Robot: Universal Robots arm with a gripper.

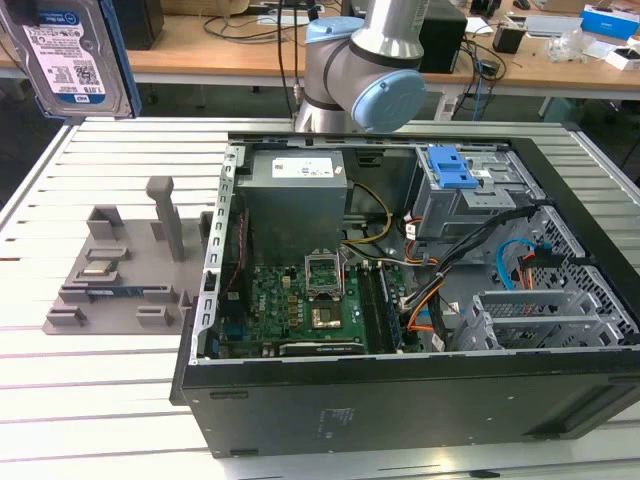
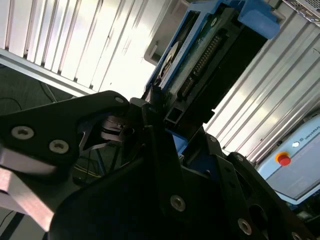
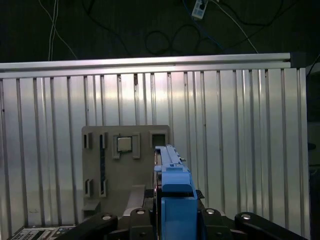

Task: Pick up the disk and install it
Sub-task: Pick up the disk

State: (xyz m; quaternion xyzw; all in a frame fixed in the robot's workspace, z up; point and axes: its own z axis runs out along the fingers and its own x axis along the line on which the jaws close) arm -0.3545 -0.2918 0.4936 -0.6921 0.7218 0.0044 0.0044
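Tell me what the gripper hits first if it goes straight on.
Probably the flat grey parts holder on the slatted aluminium table: the gripper, shut on the blue-railed silver hard drive, points down at its edge. Depth is unclear; it could be the table beside it.

Your arm [image 1: 335, 75] shows silver-grey tubing with round pale-blue joint caps [image 1: 388, 100]. In both wrist views your pincer [image 3: 174, 195] is matte black, built of flat angular links [image 2: 45, 137] dotted with small silver screws [image 2: 59, 146].

disk [image 1: 72, 55]: blue frame, white-blue label | fixture plate [image 1: 130, 272]: grey | table [image 1: 100, 400]: ribbed silver
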